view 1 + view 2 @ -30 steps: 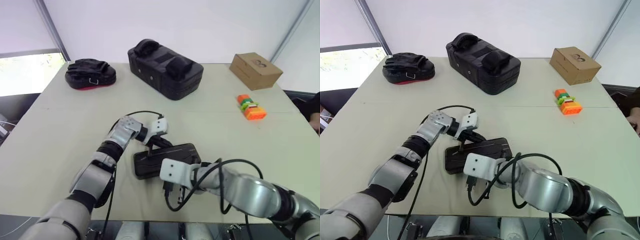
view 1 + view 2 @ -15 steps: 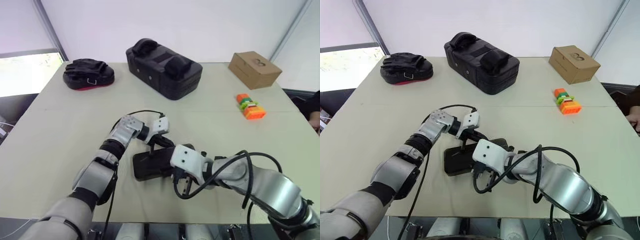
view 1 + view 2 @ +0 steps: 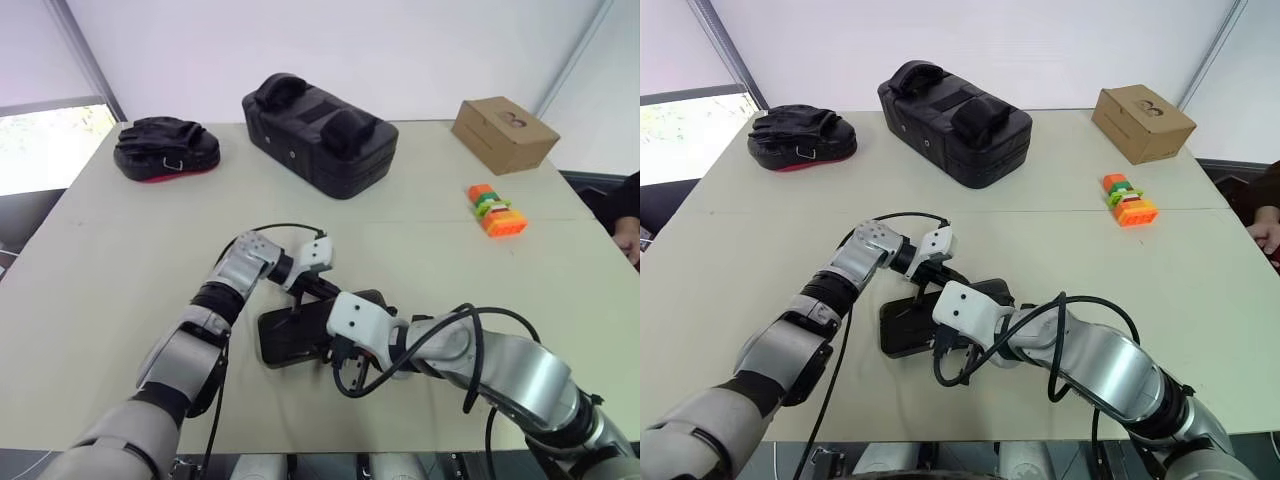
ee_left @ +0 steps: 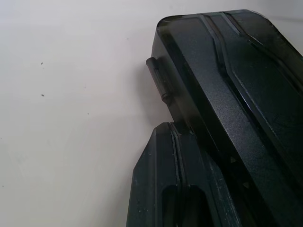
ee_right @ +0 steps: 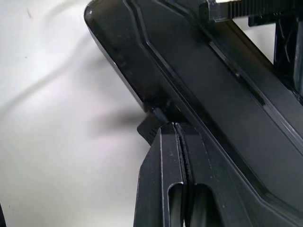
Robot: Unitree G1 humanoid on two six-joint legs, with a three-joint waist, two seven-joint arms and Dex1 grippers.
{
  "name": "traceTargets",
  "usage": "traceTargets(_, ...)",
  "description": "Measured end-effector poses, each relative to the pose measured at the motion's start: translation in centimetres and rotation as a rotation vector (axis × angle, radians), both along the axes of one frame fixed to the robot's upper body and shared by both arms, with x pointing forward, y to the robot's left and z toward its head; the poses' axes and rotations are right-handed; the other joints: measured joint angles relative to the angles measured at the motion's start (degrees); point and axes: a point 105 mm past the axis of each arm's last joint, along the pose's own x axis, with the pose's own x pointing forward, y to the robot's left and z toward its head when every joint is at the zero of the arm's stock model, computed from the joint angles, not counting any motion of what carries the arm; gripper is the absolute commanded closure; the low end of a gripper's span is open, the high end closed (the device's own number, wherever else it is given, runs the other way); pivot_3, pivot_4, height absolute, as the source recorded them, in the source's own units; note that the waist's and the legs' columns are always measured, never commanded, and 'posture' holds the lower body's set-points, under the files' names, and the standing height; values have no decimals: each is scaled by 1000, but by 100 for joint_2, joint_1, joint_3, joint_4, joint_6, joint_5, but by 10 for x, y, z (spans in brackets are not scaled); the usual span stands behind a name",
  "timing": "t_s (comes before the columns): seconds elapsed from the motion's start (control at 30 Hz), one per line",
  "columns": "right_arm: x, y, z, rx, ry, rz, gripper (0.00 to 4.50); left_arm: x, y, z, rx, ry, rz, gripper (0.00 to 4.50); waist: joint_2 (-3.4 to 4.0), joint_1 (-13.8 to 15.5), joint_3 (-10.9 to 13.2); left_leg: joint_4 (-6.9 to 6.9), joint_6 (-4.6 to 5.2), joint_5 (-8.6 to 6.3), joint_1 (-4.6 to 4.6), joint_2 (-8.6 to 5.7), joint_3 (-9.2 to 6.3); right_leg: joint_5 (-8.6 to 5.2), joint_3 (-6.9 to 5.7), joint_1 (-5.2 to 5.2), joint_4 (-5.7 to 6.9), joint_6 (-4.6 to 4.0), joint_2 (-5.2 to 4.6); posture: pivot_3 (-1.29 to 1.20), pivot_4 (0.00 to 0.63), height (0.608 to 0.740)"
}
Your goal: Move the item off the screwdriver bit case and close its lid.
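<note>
Touching opposite edges of screwdriver bit case (image 4: 227, 71), left end effector (image 4: 176, 125) and right end effector (image 5: 182, 126), both pressed together

One desk (image 3: 110, 250) carries five things, one of each kind: one screwdriver bit case (image 3: 288, 338), one large black padded bag (image 3: 315, 135), one smaller black-and-red mitt (image 3: 165, 150), one cardboard box (image 3: 503, 133) and one orange-and-green block (image 3: 497, 212). Two pincers are at the case, the left pincer (image 4: 174, 126) and the right pincer (image 5: 176, 126). One person's hand (image 3: 1266, 234) shows at the desk's edge.

bit case (image 3: 290, 338) front-centre | bag (image 3: 320, 135) behind | box (image 3: 503, 133) back-right | pad (image 3: 165, 150) back-left
</note>
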Motion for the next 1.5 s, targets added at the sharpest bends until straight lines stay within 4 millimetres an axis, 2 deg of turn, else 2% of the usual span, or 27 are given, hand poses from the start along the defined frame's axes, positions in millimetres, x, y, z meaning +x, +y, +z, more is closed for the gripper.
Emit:
traceTargets(0.13, 0, -11, 4, -1, 36, -4, 4462, -1, -3, 0, -5, -2, -4, 4500, 0, 18, 0, 0, 3, -2, -4, -2, 0, 0, 0, 1, -6, 3, -2, 0, 150, 740)
traceTargets(0.23, 0, -24, 14, 28, 62, -13, 4462, -1, -3, 0, -7, -2, -5, 4500, -1, 33, 1, -1, 8, -5, -4, -3, 1, 0, 0, 1, -9, 8, -2, 0, 150, 740)
traceTargets(0.43, -10, -25, 9, 40, 116, 16, 4462, -1, -3, 1, -6, -2, -4, 4500, -1, 34, 1, -2, 10, -6, -4, -1, 2, -3, 0, 0, -9, 5, -4, 0, 150, 740)
traceTargets(0.6, -15, -12, 11, 91, 129, 64, 4462, -1, -3, 1, -6, -2, -6, 4500, -1, 34, 1, -3, 9, -6, -4, -1, 2, -3, 0, -2, -9, 8, -4, 0, 150, 740)
traceTargets(0.83, -21, 1, -4, 81, 176, 108, 4462, -1, -3, 1, -5, -2, -7, 4500, -1, 30, 1, -3, 9, -6, -5, -2, 3, -4, 0, -4, -9, 6, -5, 0, 150, 740)
traceTargets(0.93, -19, 5, -10, 67, 169, 106, 4462, -2, -3, 1, -6, 0, -7, 4500, -2, 30, 2, -2, 9, -6, -8, -2, 3, -3, 0, -6, -9, 6, -6, 0, 150, 740)
traceTargets(1.1, -4, 4, -15, 16, 97, 78, 4462, -3, -1, 1, -5, -2, -5, 4500, -2, 23, 2, -4, 9, -6, -11, -4, 6, -3, 0, -12, -9, 7, -7, 0, 150, 740)
traceTargets(1.23, -2, 4, -26, -42, 81, 98, 4462, -3, 0, 3, -7, -3, 0, 4500, -2, 2, 2, -5, 10, -6, -12, -3, 7, -3, 0, -15, -8, 7, -6, 0, 150, 740)
traceTargets(1.5, 1, 16, -28, -76, 13, 153, 4462, -8, 6, 1, 1, 33, 17, 4500, -5, -109, 4, -4, 9, -6, -7, 14, 3, -3, 0, -15, -1, 5, 14, 0, 150, 740)
